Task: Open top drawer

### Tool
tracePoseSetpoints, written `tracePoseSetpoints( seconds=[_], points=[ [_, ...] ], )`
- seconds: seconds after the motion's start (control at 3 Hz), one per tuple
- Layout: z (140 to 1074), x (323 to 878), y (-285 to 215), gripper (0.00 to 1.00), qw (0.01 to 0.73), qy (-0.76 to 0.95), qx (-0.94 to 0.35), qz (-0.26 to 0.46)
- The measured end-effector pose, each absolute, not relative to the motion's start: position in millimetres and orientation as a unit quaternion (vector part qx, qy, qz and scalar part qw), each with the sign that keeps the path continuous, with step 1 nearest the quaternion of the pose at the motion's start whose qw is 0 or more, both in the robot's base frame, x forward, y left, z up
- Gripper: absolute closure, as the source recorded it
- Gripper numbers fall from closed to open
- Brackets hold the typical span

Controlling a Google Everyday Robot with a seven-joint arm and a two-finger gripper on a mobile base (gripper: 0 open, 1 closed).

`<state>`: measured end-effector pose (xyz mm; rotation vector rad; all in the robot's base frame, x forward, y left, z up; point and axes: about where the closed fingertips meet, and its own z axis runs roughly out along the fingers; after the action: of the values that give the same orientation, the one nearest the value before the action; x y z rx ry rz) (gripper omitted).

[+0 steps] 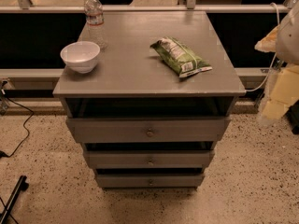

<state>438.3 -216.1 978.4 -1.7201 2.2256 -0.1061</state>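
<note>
1. floor: speckled, with a black cable (18, 134) on it, left of the cabinet (224, 107).
2. two narrower grey drawers (149, 169) stacked at the cabinet's bottom, each with a small centre knob. a dark slot sits above each front.
3. top drawer (107, 129): widest grey front, directly under the worktop's front edge, spanning nearly the full cabinet width. brass knob (150, 133) centred on it. a dark gap runs between the drawer's upper edge and the worktop (135, 64). nothing is touching the knob or the front.
4. gripper (271, 107): blurred pale yellow/white shape off the worktop's right edge, near the front right corner, well above the worktop's height and clear of the cabinet. open or closed: cannot tell. holding nothing i can see.
5. white bowl (80, 56): upright, near the worktop's left edge, a little back from the front left corner.
6. green snack bag (180, 56): lying flat, right of centre, angled with one end toward the right edge. well apart from the bowl.
7. water bottle (95, 21): clear plastic, standing upright near the back left corner, just behind and to the right of the bowl.
8. behind the worktop's back edge: a horizontal metal rail (46, 8) and a dark panel (32, 41) below it.
</note>
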Motion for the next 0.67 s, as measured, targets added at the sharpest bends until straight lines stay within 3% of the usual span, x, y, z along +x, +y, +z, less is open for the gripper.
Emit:
tracePoseSetpoints(
  seconds=[0.67],
  points=[
    [961.6, 440.4, -211.8, 0.0, 0.171, 0.779, -0.601, -0.039]
  ],
)
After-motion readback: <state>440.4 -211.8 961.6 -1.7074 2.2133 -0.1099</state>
